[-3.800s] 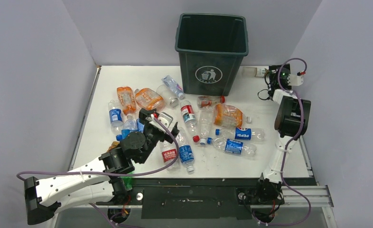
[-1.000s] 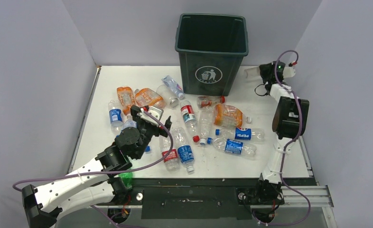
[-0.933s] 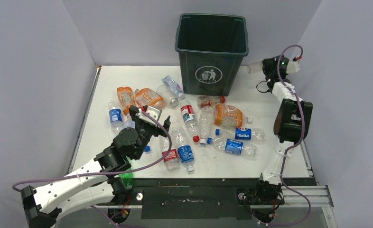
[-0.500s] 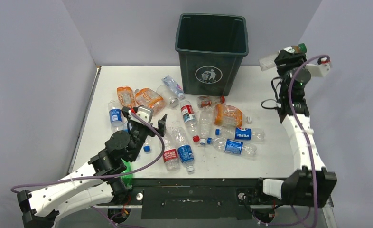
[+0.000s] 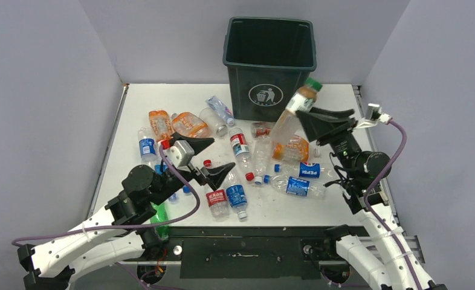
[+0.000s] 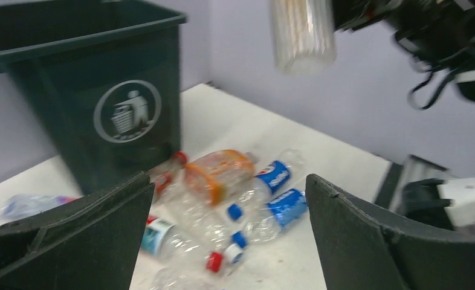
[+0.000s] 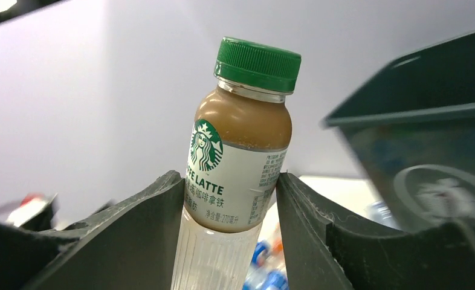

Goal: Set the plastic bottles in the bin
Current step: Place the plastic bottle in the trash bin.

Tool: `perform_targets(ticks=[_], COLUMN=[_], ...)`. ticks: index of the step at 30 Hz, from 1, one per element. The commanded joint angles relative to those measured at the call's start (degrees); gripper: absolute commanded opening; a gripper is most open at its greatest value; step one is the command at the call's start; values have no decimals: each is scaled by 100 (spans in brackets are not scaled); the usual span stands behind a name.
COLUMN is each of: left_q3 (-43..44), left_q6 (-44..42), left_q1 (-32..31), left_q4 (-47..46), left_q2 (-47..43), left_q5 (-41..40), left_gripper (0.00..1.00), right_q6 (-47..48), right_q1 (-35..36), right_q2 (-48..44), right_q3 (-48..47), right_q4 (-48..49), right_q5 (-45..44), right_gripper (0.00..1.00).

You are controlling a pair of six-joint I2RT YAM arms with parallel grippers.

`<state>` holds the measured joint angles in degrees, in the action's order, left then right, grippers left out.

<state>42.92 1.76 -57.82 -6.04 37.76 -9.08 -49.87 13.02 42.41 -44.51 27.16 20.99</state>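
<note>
Our right gripper (image 7: 228, 181) is clenched around a coffee bottle (image 5: 294, 113). It grabs the bottle by the middle, so the green cap (image 7: 258, 63) sticks out past the fingers and the clear bottom hangs below. The bottle is up in the air and tilted, just beside the near right corner of the bin (image 5: 247, 66). It is not over the opening yet. We think we hold it up high so that our left gripper can take it. We cannot tell if it is high enough to go over the rim.

The bin stands at the far middle of the tabletop (image 5: 162, 99). Its open top faces up, so things can fall straight in. The inside looks dark, and we cannot tell if anything lies in it.

Our left gripper (image 5: 222, 153) is spread wide and grasps nothing. It hovers over the near left part of the pile. We think it is so wide so that it can fit around a bottle.

The other plastic bottles (image 5: 238, 145) lie flat on the tabletop, near the bin and between our two arms. Many touch each other. Most are clear with red or blue labels, and some orange ones (image 5: 190, 125) lie on the far left. They are squashed and close together, so grabbing one may bump the others. Most of the job is not done yet.
</note>
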Motion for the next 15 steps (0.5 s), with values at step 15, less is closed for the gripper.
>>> perform_targets(ticks=[15], left_q3=[571], left_q6=[2234], left_q1=[63], left_q4=[-1736], left_q2=[1223], left_q5=[2838], left_gripper=[96], right_q6=[677], right_q1=[2259], right_q2=[-282], right_q3=[1014], right_q4=[1774], right_q5=[1377], right_gripper=[5])
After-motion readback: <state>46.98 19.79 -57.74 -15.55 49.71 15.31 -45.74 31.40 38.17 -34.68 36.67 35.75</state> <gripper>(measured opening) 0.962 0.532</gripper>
